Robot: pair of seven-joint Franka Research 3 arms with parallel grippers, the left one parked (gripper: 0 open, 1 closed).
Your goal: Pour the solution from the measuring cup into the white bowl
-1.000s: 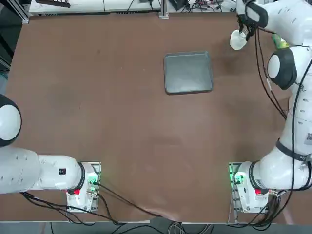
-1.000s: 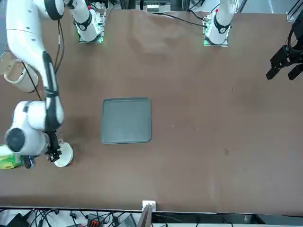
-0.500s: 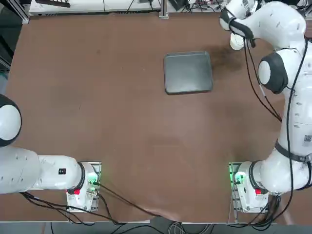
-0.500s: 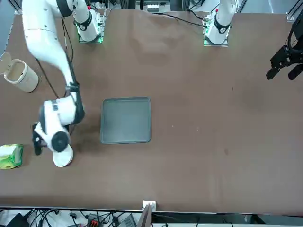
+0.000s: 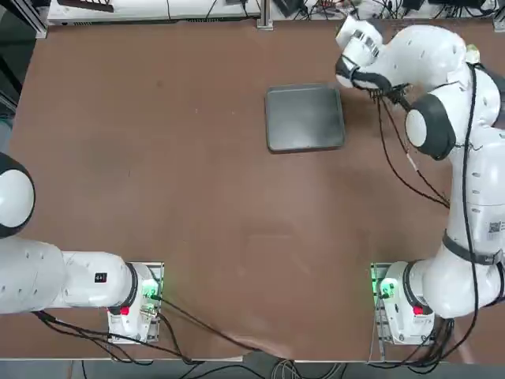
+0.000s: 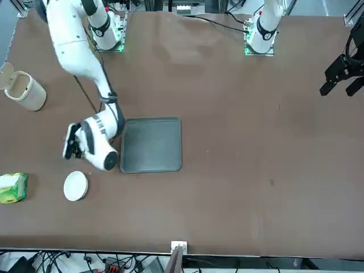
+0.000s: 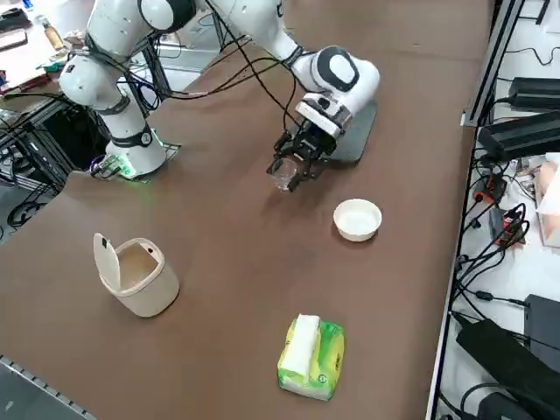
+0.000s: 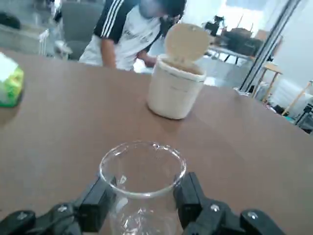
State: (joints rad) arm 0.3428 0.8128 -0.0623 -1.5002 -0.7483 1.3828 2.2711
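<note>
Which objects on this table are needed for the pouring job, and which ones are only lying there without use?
Needed:
- measuring cup, held in the right end effector
- white bowl, standing apart from the cup

Only lying there:
- grey tray
- off-white lidded container, lid open
- green-and-white tissue pack
</note>
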